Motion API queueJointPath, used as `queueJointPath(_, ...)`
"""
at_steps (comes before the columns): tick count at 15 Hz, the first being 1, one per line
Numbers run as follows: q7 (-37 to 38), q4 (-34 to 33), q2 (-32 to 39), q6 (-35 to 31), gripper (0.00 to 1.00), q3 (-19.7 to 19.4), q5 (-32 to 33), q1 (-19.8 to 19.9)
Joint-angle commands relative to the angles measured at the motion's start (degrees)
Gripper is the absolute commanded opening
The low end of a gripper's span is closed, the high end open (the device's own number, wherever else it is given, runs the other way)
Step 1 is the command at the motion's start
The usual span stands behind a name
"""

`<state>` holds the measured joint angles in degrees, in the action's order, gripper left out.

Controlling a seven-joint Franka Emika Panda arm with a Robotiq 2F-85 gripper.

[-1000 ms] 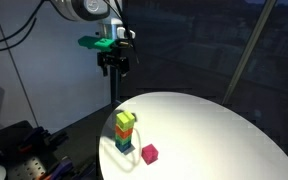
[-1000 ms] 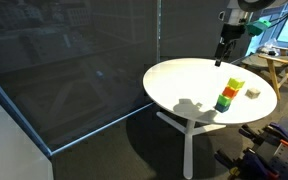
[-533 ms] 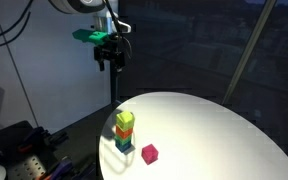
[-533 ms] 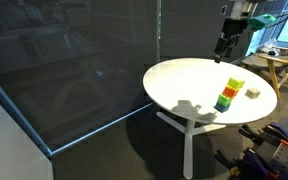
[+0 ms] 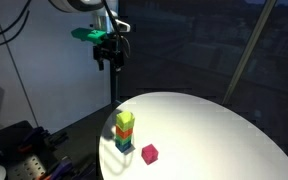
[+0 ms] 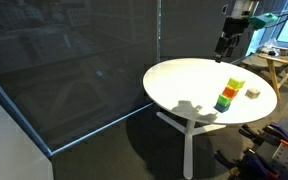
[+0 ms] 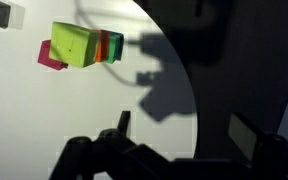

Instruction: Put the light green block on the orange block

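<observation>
Tabletop (image 5: 214,130): round, white, carrying 1 stack of 4 cubes and 2 loose cubes.
Claw (image 5: 108,64): high above the tabletop's edge, well apart from the stack, released, jaws spread, holding nothing.
Light green block (image 5: 126,120): top of the stack, resting on the orange block (image 5: 125,131).
Orange block: middle of the stack, on a teal-green cube (image 5: 124,143).
Magenta cube (image 5: 149,154): on the tabletop, just beside the stack.

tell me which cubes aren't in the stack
The magenta and grey cubes, loose on the table beside the tower; the light green block tops the orange block, which sits on the teal cube.
</observation>
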<state>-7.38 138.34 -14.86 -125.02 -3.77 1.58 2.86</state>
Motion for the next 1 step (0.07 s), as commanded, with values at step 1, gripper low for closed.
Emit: queueJointPath(1, 0.03, -0.07, 0.01, 0.11, 1.00, -0.08, 0.02, -0.09)
